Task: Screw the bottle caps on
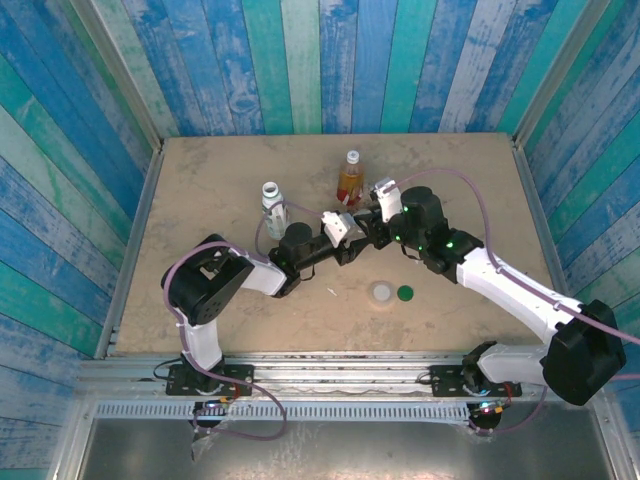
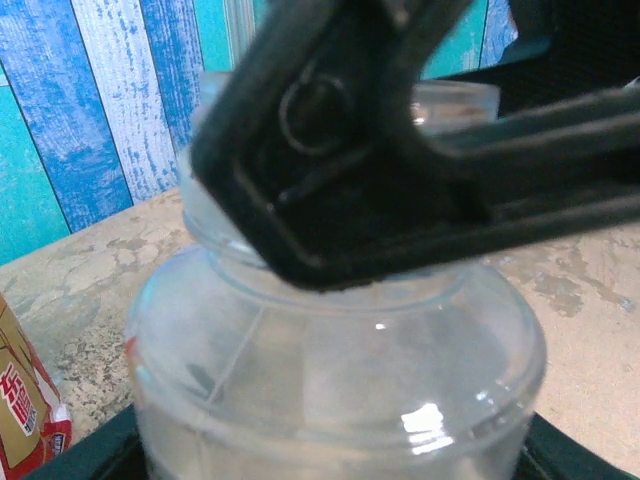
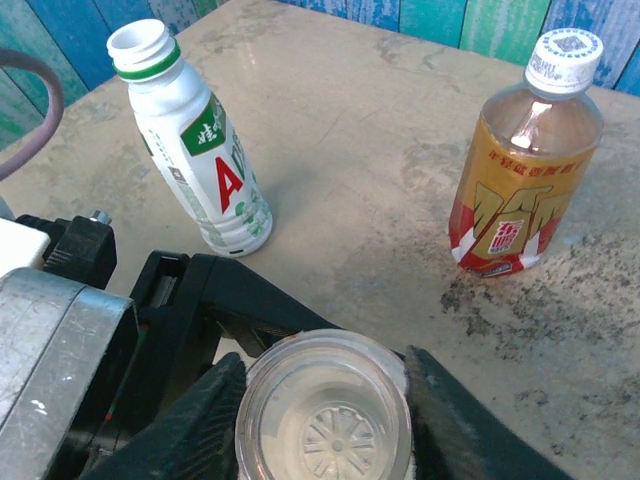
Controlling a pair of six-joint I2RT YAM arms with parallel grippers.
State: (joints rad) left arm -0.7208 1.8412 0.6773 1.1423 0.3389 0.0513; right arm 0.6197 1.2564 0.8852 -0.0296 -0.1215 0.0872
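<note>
A short clear bottle (image 3: 320,395) with an open mouth is held between both arms above the table's middle. My right gripper (image 3: 322,428) clasps its neck from either side, fingers against the rim. My left gripper (image 2: 335,445) is closed round its round body (image 2: 340,370); its fingers show at the bottom corners. The white-labelled bottle (image 3: 200,150) stands uncapped at the left. The amber bottle (image 3: 520,170) stands at the back middle with a small white cap (image 3: 565,55) on it. A translucent whitish cap (image 1: 380,292) and a dark green cap (image 1: 405,293) lie side by side on the table.
Blue and green plank walls (image 1: 320,60) close in the beige table (image 1: 220,180) on three sides. In the top view the white-labelled bottle (image 1: 272,205) and the amber bottle (image 1: 350,175) stand just behind the two grippers (image 1: 362,220). Cables loop over both arms.
</note>
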